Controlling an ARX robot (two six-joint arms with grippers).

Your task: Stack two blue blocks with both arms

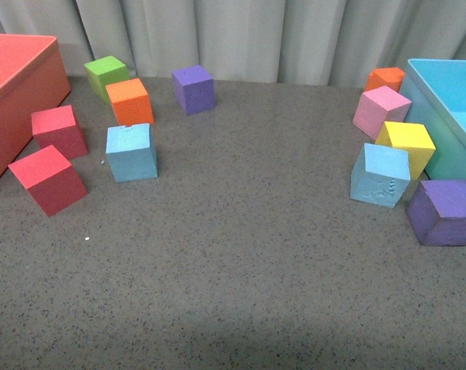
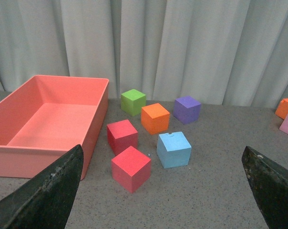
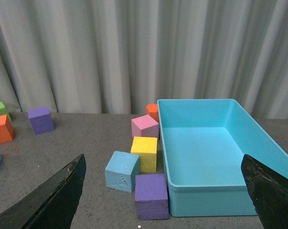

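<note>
Left blue block [image 1: 131,152], right blue block [image 1: 380,175]: likely light, rigid, matte, not slippery. Pinch opposite flat faces. Left gripper [image 2: 161,149], right gripper [image 3: 163,156]: jaws spread, empty.

Of the left gripper [image 2: 162,152] only the two black fingers [image 2: 46,191] show, seen from its own wrist camera. They are spread wide apart and taper to blunt tips, their matte surface lightly scuffed with pale specks. They hang above the counter [image 2: 215,200], clear of it, with nothing held between them. The right gripper [image 3: 163,158] stands the same way: its black fingers [image 3: 270,191] are parted just as widely, tips level with each other, raised off the counter and gripping nothing. Both grippers point almost level across the counter, tilted slightly down toward it. Neither arm shows in the front view.
</note>
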